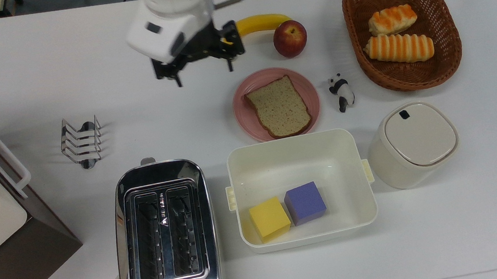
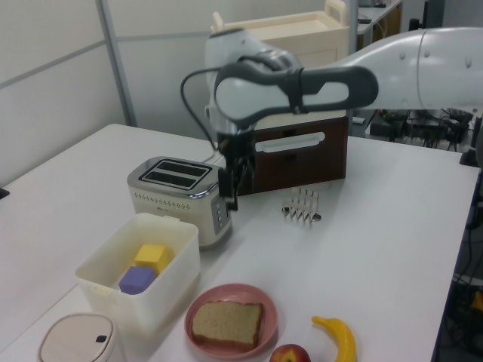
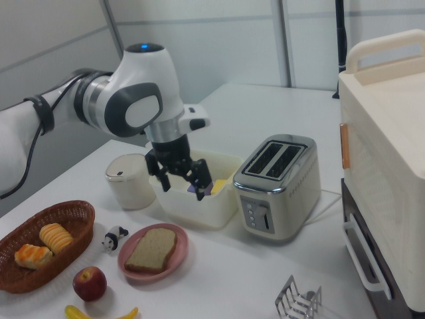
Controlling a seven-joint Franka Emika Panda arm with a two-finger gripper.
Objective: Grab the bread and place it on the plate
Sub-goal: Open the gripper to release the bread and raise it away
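We find the bread [image 1: 279, 107] lying flat on the plate [image 1: 309, 88], which stands on the desk [image 1: 14, 67] just beside the far wall of the cream tub [image 1: 300, 189], so the task looks done as far as we can judge, and nothing is left but to clear the arm away. Our claw [image 1: 201, 68] hangs in the air above the bare desk, well apart from the plate and toward the toaster rack [image 1: 82, 141] side of it in the top view; its two fingers stand spread wide and hold nothing. In the right view the arm reaches in from the right view's left, wrist bent down, with the claw [image 3: 179, 181] raised in front of the tub
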